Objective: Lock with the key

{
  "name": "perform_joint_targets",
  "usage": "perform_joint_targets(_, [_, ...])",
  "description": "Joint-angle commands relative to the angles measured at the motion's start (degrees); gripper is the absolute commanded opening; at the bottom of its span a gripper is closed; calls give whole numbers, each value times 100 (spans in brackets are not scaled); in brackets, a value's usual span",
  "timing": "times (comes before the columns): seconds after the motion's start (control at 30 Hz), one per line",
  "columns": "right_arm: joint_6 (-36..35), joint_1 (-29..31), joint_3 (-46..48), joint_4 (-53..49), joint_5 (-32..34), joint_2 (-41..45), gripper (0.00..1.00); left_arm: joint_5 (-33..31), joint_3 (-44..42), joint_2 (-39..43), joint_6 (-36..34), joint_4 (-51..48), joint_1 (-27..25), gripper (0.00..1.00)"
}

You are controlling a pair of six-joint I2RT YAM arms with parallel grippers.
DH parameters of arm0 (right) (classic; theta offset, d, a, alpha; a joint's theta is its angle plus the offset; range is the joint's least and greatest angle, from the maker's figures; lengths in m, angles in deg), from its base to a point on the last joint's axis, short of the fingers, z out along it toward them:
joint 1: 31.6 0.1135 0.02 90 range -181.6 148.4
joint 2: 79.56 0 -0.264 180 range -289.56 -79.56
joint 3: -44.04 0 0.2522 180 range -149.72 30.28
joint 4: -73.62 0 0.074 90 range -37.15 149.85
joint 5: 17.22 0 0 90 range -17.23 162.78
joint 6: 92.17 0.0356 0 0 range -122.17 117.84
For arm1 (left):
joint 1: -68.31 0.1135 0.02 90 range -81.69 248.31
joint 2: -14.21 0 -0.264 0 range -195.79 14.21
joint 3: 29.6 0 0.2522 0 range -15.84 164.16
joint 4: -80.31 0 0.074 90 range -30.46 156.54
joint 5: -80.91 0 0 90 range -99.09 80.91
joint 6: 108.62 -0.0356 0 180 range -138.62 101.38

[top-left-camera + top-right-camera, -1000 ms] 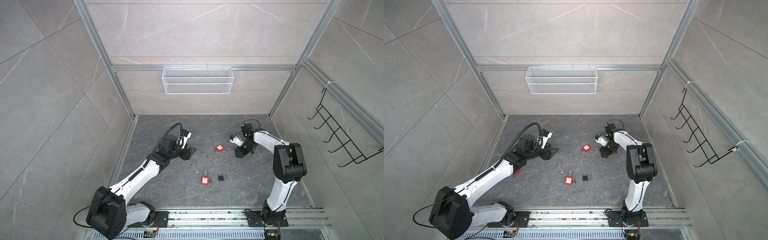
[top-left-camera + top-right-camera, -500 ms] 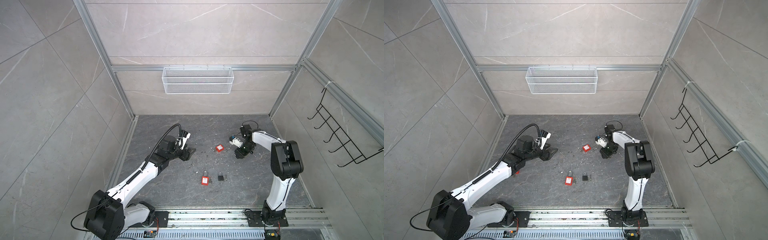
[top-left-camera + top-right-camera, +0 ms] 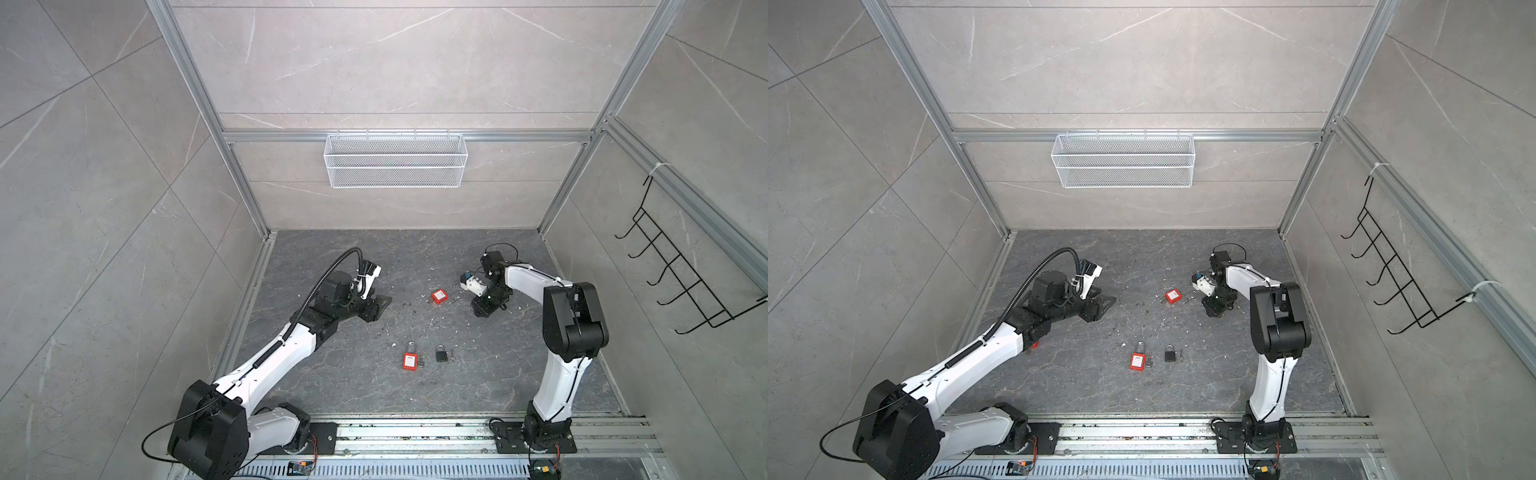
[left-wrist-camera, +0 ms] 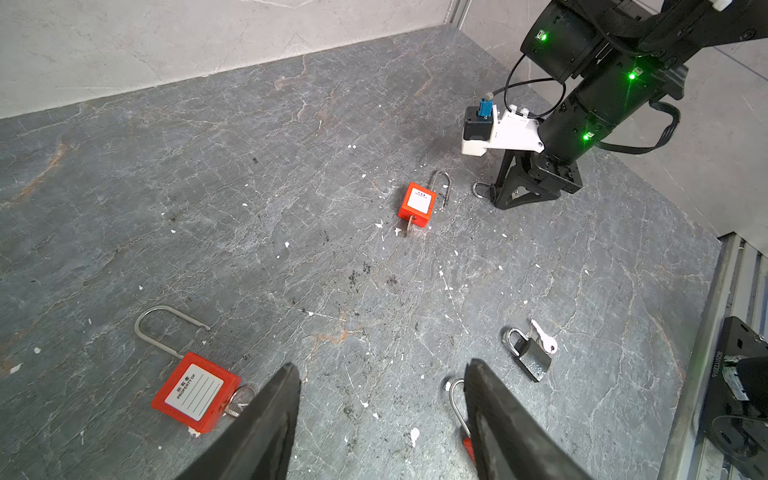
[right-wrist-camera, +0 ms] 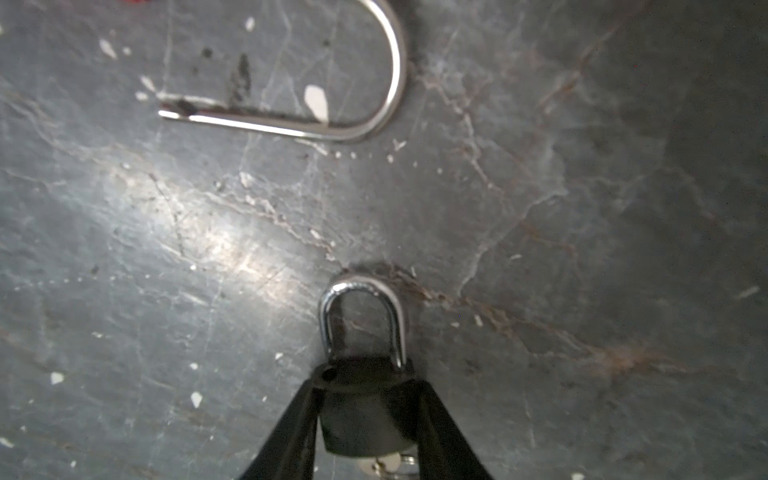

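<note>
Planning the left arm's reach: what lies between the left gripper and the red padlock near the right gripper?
Bare floor, only white flecks and dark smudges. The left wrist view shows it from left gripper to red padlock.

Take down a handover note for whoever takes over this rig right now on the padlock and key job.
Right gripper: fingers closing on the small black padlock, lying on the floor.
Left gripper: open, empty, high over the floor.
Middle red padlock: shackle open, key in. Front red padlock and second black padlock lie nearer the rail.
Under way: grip only. To do: lock it; whether its shackle is latched is unclear.
</note>
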Motion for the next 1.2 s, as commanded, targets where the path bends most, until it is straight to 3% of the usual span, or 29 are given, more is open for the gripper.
perform_joint_targets(0.0, [97, 6, 80, -151, 94, -66, 33, 144, 96, 21, 78, 138, -24, 65])
perform_joint_targets(0.23, [-93, 101, 186, -188, -170, 554, 27, 222, 129, -11, 69, 164, -24, 65])
perform_joint_targets(0.5, [-878, 375, 652, -384, -1350, 2102, 27, 676, 165, -9, -179, 260, -48, 65])
perform_joint_targets(0.63, [-1115, 770, 753, -578, -1577, 2707, 26, 901, 265, -55, -151, 280, -130, 67])
perform_joint_targets(0.8, [-1064, 1534, 819, -459, -1486, 3251, 26, 988, 450, -227, 37, 279, -415, 70])
perform_joint_targets(1.17, [-257, 2899, 1494, 895, -913, 3983, 24, 1130, 517, -493, 747, 742, -1009, 70])
